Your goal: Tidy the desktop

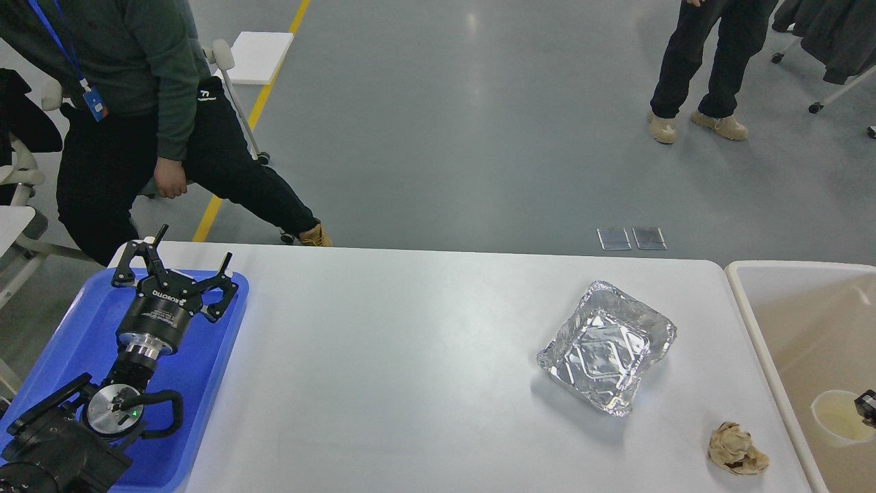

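Note:
The white desktop [410,356] carries a crumpled foil tray [606,346] at the right and a crumpled brown paper ball [736,450] near the front right corner. My left gripper [194,245] is open and empty, held over the far end of the blue tray [205,363] at the left. A small dark part of my right gripper [866,407] shows at the right edge, over the beige bin [753,322], right beside a white paper cup [835,416]. Whether it grips the cup cannot be seen.
A person in a green top [123,103] stands close to the table's far left corner. Another person [705,68] stands farther back on the right. The beige bin abuts the table's right edge.

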Motion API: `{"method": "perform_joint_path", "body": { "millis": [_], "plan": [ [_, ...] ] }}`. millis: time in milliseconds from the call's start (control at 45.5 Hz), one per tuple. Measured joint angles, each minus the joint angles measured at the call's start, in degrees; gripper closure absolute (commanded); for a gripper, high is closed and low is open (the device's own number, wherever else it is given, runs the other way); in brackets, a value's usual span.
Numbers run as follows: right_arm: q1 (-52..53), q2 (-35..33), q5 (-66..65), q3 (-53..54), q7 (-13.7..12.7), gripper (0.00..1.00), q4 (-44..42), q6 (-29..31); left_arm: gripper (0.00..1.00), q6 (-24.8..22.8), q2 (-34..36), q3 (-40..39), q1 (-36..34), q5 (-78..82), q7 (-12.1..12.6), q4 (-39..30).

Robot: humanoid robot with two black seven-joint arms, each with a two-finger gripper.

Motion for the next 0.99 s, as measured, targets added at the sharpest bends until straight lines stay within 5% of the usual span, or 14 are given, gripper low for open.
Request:
{"method": "perform_joint_path", "body": {
  "millis": [396,990],
  "plan": [
    [5.6,-4.3,-0.2,4.3,-0.1,0.01,3.8,-1.0,0.01,0.0,0.0,0.0,0.0,0.0,0.0,0.0],
    [32.8,-16.9,-7.4,11.3,-0.2,0.01,14.1,5.9,0.01,0.0,0.0,0.0,0.0,0.0,0.0,0.0]
  ]
}}
